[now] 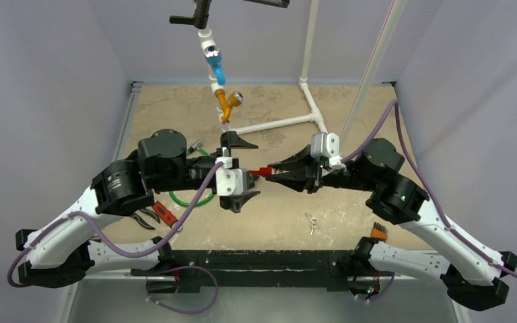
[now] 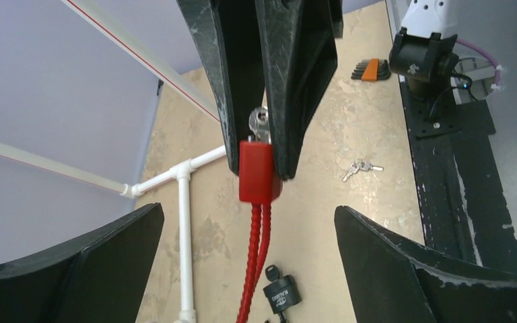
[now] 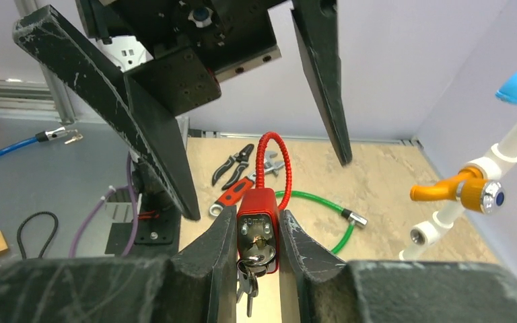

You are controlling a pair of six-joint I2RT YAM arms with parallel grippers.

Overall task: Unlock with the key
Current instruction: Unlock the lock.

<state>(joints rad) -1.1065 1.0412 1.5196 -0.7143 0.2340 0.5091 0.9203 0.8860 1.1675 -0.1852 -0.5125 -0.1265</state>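
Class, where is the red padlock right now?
Top view, centre: the red padlock is clamped in the right tool, in mid-air, facing the open left tool.

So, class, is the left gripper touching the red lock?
Apart. The left wrist view shows the left gripper spread wide, with clear gaps either side of the red lock.

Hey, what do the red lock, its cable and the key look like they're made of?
Red lock: smooth matte red shell, probably plastic or painted metal. Cable: ribbed red sheath, likely vinyl over wire. Key: silvery with glints, evidently bare metal.

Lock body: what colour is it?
The lock is red; the right wrist view shows it best.
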